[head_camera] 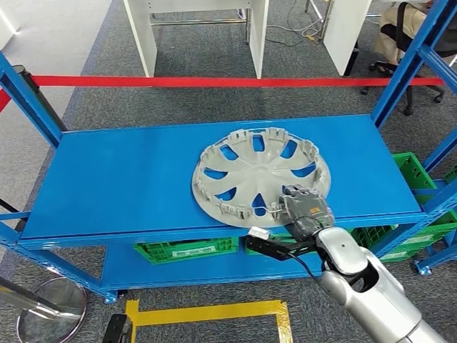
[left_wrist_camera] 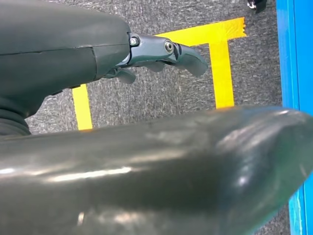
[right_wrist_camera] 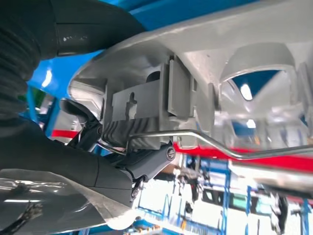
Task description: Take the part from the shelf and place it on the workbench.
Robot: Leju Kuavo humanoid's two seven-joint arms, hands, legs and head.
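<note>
Right hand (head_camera: 304,212) grasps near rim of hubcap (head_camera: 258,175), lying face-down on blue shelf (head_camera: 123,179). Left hand (left_wrist_camera: 162,51) hangs released. One-sided rim grip: hubcap may tilt, slip, or snag shelf edge.

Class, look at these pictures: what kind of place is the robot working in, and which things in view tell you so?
Probably a workshop or warehouse test area. A blue steel shelf carries a grey wheel cover, which the right hand grips at its rim; green crates sit below, and yellow floor tape marks a standing spot.
</note>
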